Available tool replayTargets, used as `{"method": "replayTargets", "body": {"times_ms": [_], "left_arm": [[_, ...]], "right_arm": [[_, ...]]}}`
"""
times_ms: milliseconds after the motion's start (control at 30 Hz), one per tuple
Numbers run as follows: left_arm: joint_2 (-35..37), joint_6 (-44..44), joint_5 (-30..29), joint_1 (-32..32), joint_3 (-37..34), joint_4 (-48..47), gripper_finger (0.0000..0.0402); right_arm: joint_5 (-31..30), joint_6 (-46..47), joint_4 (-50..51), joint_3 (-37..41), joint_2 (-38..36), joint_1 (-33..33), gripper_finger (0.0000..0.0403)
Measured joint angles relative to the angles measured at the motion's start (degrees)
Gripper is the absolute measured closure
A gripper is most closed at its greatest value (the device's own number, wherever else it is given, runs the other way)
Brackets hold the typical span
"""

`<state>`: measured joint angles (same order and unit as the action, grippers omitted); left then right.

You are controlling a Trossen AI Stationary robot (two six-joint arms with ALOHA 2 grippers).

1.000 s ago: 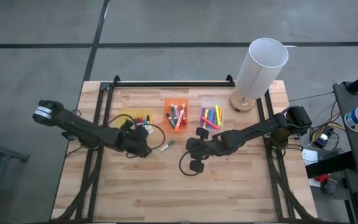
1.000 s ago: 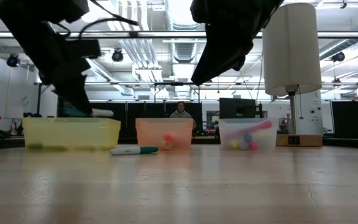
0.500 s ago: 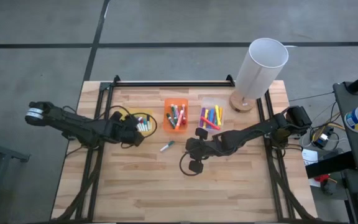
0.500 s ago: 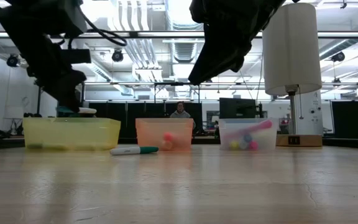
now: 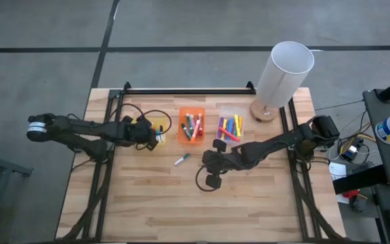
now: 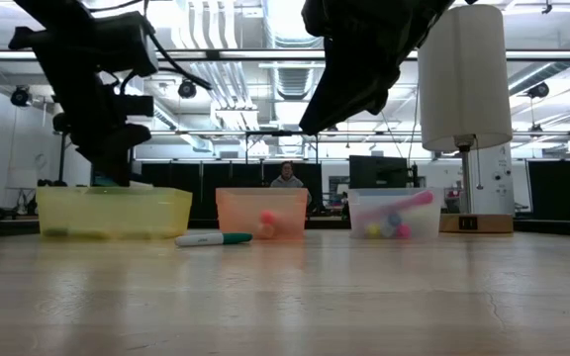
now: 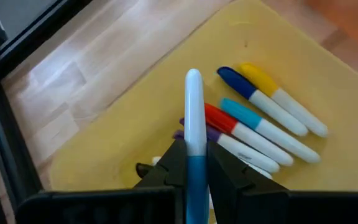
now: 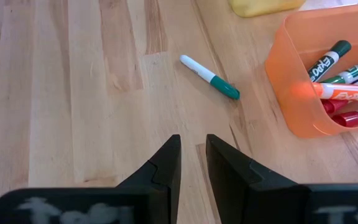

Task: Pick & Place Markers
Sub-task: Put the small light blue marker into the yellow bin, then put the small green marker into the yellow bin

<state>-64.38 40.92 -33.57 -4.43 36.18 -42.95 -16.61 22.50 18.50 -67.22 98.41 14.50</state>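
While the left gripper [image 7: 196,163] hangs over the yellow bin [image 5: 156,124] at the table's left, its fingers are clamped on a blue marker [image 7: 194,118], above several markers [image 7: 263,118] already lying inside. To the right sits the orange bin [image 5: 192,126], with a green marker [image 5: 181,160] loose on the wood just in front. Right of that, the right gripper [image 8: 192,163] hovers near the table's middle, fingers slightly apart, holding nothing. Farthest right stands the clear bin [image 5: 230,126].

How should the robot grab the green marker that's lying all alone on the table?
Grip the green marker around the middle of its white barrel, coming straight down from above. It lies flat on the bare table beside the orange bin, so the jaws should straddle its thin width, across its length. The right gripper is nearest and empty.
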Motion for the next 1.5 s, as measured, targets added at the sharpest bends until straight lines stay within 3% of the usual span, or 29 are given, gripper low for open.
{"method": "replayTargets", "body": {"times_ms": [167, 333, 467, 600, 733, 867, 1100, 1300, 1500], "left_arm": [[0.0, -2.0, 1.0, -0.7, 0.0, 1.5, 0.0355], [0.0, -5.0, 3.8, -0.8, 0.0, 3.2, 0.0308], [0.0, -5.0, 1.5, -0.8, 0.0, 5.4, 0.0277], [0.0, -4.0, 1.9, -0.2, 0.5, 10.5, 0.0272], [0.0, -8.8, 8.1, 2.4, 0.4, 21.5, 0.0271], [0.0, -13.9, 19.0, 5.8, 0.2, 33.3, 0.0271], [-2.4, -14.1, 23.9, 10.7, 0.2, 38.8, 0.0271], [-11.7, -16.3, 23.4, 13.1, 0.1, 42.9, 0.0271], [-19.8, -16.3, 15.6, 13.3, 1.6, 43.7, 0.0271]], "right_arm": [[0.0, 0.0, 0.0, 0.0, 0.0, 0.0, 0.0335], [0.0, 0.0, -0.4, 0.0, 0.0, 0.0, 0.0335], [0.1, 0.0, -0.5, 0.0, 0.0, 0.0, 0.0335], [0.1, 0.0, -0.5, 0.0, 0.0, 0.3, 0.0335], [0.1, 0.0, 0.1, 0.0, 0.0, 0.3, 0.0335], [0.1, 0.0, 2.6, 0.0, 0.0, 0.3, 0.0335], [0.1, 0.2, 6.9, 0.3, 0.0, 0.3, 0.0335], [0.1, 1.9, 8.2, 1.1, 0.0, 0.3, 0.0335], [0.1, 3.5, 8.3, 1.3, 0.0, 0.4, 0.0335]]}}
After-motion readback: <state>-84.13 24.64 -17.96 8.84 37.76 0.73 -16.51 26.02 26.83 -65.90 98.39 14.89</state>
